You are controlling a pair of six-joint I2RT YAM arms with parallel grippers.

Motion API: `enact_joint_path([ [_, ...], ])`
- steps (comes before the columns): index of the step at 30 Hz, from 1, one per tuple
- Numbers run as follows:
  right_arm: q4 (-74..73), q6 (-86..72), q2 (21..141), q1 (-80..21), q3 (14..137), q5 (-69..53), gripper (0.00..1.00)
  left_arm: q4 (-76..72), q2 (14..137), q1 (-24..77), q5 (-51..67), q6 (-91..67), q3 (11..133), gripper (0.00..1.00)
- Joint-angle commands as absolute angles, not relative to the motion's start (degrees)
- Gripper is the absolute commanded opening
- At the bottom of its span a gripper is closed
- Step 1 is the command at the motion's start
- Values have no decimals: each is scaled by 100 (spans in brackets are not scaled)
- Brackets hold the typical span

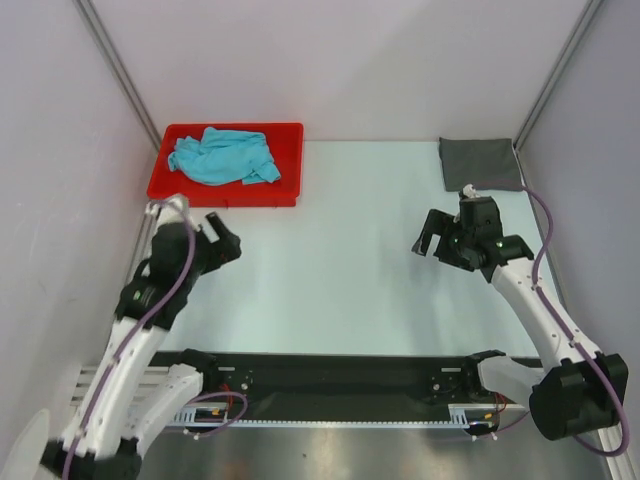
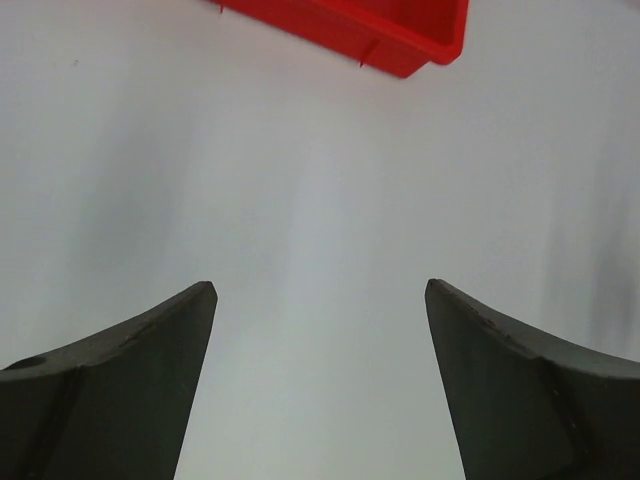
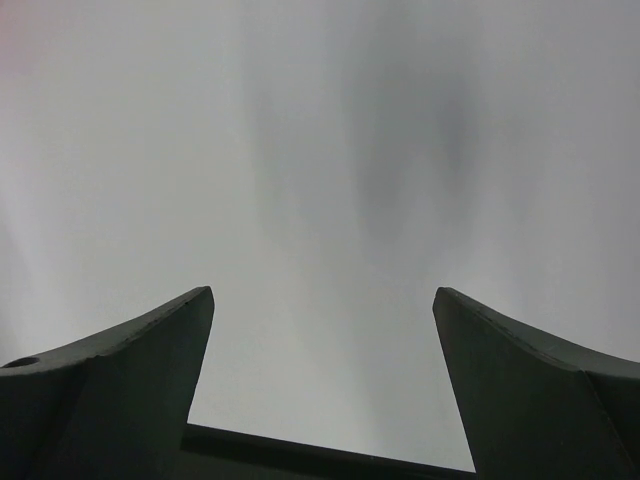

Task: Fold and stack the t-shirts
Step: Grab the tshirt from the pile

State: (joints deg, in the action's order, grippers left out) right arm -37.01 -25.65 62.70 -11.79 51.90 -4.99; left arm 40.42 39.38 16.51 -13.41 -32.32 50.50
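Observation:
The turquoise t-shirt [image 1: 224, 156] lies crumpled in the red tray [image 1: 285, 190] at the back left. The dark grey t-shirt [image 1: 479, 162] lies as a folded rectangle at the back right of the table. My left gripper [image 1: 228, 240] is open and empty, just in front of the tray; its wrist view shows bare table between the fingers [image 2: 130, 370] and a corner of the tray [image 2: 400, 40]. My right gripper [image 1: 428, 238] is open and empty, in front of and left of the grey t-shirt. Its wrist view shows only bare table between the fingers [image 3: 520, 370].
White walls enclose the table on the left, back and right, with metal posts [image 1: 120, 70] in the back corners. The black rail [image 1: 330, 385] with the arm bases runs along the near edge.

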Motion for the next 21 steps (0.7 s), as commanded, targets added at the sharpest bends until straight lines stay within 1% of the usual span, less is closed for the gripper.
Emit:
enact_joint_path([
  [1,-4279,-2041,6652,-1213,5860,-518,100,3747,5069,1617,-1107,-2787,5536,91],
  [2,-4446,-1943,6749,-1213,5949,-579,100,3570,5524,1574,-1151,-2734,5737,91],
  [4,-4605,-1794,6986,-1222,6186,-851,100,3114,5931,1433,-1143,-2672,5984,90],
  [5,-4632,-1671,7022,-1230,6196,-957,100,2920,6368,1259,-1134,-2620,6177,89],
  [6,-4562,-1626,7040,-1257,6179,-1054,100,2509,6563,1152,-1142,-2515,6266,89],
  [8,-4474,-1582,7084,-1292,6074,-1256,100,2260,7055,820,-1265,-2487,6589,88],
  [9,-4448,-1608,7101,-1301,6056,-1318,100,2163,7562,704,-1300,-2513,6714,88],
  [11,-4404,-1643,7128,-1301,5968,-1537,100,1759,8048,440,-1275,-2514,7055,86],
  [12,-4360,-1644,7119,-1309,5942,-1625,100,1549,8608,387,-1274,-2444,7206,86],
  [13,-4342,-1652,7093,-1318,5915,-1756,100,1503,8883,317,-1335,-2409,7390,84],
  [15,-4350,-1635,6979,-1327,5863,-1793,100,1459,9472,255,-1423,-2417,8022,84],
  [16,-4359,-1626,6944,-1327,5871,-1776,100,1433,10023,255,-1467,-2417,8251,83],
  [17,-4377,-1617,6900,-1327,5871,-1741,100,1450,10263,255,-1624,-2365,8723,83],
  [21,-4342,-1503,6856,-1266,5819,-1687,100,1127,11362,229,-1811,-2180,9640,85],
])
